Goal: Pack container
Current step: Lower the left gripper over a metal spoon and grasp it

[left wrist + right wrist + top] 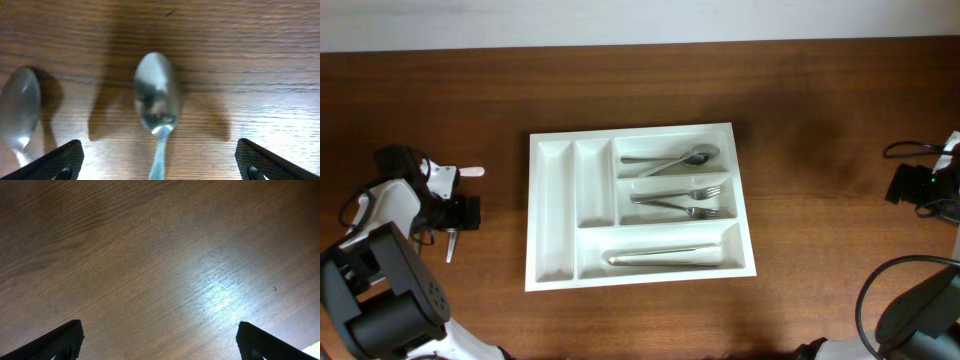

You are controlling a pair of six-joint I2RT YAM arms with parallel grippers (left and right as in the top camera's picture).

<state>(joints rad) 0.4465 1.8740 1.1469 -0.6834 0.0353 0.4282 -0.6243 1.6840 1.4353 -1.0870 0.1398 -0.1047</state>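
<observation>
White container (552, 215) with spoons (676, 158) and forks (684, 203) inside, left gripper (160, 161) wide, right gripper (159, 341) wide

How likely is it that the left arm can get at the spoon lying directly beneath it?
Probably yes. The left arm hangs over the spoon, its jaws wide open either side of the handle. Only bare table surrounds it; a second spoon lies apart.

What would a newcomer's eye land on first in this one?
The big white container sits mid-table, holding spoons in its top right compartment, forks just below and what look like knives in the long bottom one; its two narrow left compartments are bare. On the left side, the left tool hangs open over a loose spoon lying on the wood, a second spoon beside it.
</observation>
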